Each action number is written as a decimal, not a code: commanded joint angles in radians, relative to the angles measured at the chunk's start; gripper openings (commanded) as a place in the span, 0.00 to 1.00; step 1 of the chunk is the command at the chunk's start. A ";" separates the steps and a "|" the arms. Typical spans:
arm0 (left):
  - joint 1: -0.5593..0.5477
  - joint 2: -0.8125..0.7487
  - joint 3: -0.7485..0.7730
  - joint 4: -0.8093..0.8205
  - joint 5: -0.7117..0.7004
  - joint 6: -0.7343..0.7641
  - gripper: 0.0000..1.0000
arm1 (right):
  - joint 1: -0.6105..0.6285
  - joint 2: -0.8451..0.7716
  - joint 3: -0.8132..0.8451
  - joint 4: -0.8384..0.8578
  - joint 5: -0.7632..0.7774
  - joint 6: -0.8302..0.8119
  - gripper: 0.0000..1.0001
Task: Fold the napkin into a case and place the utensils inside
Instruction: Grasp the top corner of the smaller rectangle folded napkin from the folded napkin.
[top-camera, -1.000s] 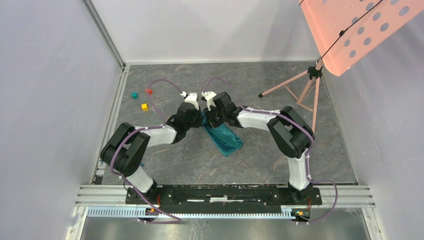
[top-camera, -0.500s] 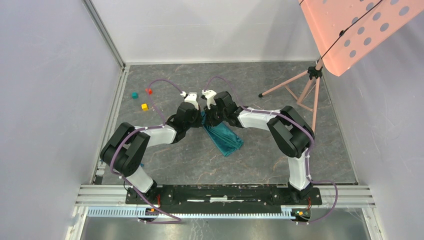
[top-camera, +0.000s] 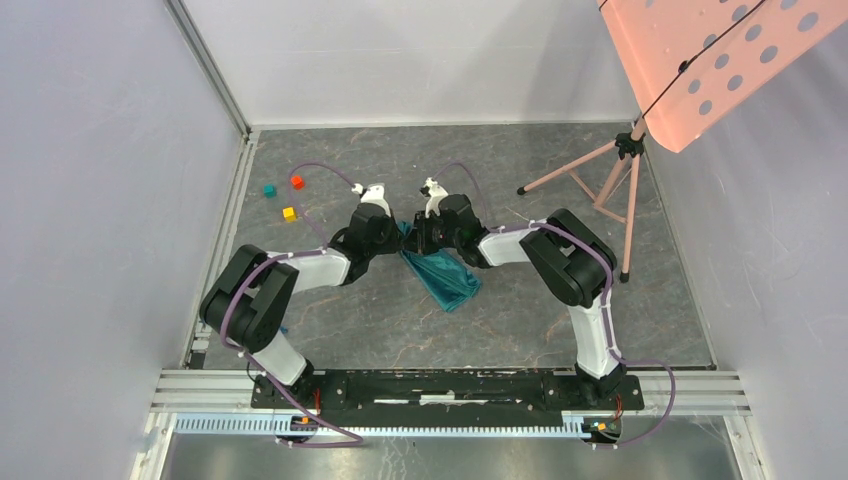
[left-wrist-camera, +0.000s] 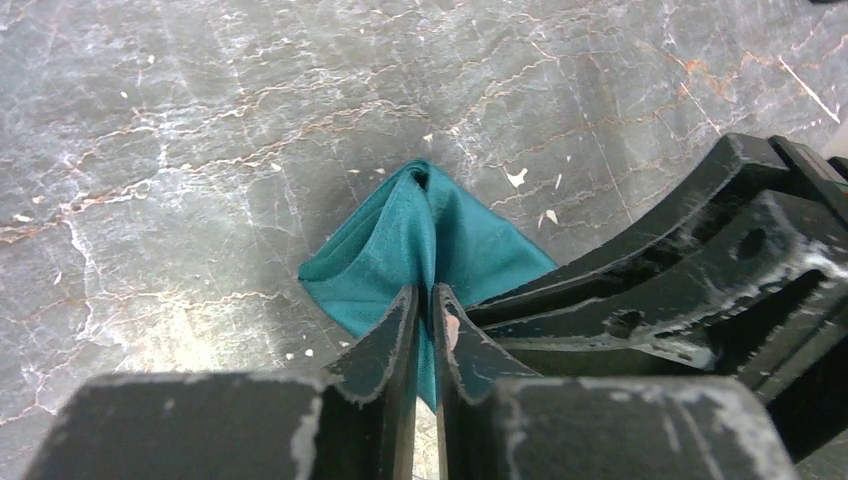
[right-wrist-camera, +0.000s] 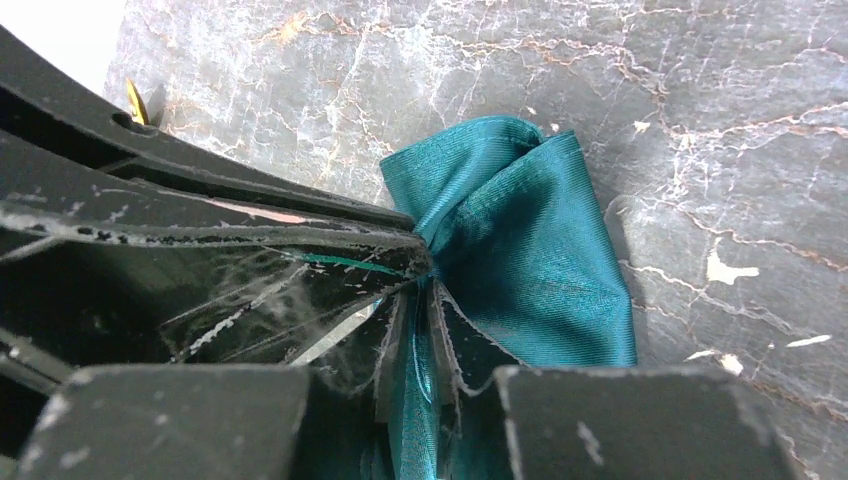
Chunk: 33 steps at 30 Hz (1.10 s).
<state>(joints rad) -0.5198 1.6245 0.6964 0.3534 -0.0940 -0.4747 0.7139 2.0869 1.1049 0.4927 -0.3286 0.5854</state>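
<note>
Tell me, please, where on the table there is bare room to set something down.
Bare marble lies between the napkin and the arm bases, and along the far wall. Crowded: the middle, where left hand and right hand grip the napkin; cubes far left, stand legs far right.

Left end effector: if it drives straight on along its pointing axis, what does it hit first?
The napkin. The left end effector is pinching a fold of it, and the bunched cloth lies directly ahead. Past that, probably the table, but depth is unclear.
</note>
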 joint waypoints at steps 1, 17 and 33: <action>0.009 -0.022 0.011 -0.038 0.023 -0.082 0.24 | -0.010 -0.045 -0.010 0.069 -0.060 0.036 0.21; 0.117 -0.301 -0.134 -0.278 0.233 -0.369 0.53 | -0.006 -0.349 -0.092 -0.431 0.073 -0.573 0.62; 0.144 -0.200 -0.104 -0.233 0.260 -0.482 0.50 | 0.116 -0.278 -0.039 -0.421 0.273 -0.887 0.58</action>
<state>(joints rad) -0.3950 1.3705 0.5137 0.1211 0.1883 -0.9710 0.8230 1.7596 1.0046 0.0387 -0.0551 -0.2485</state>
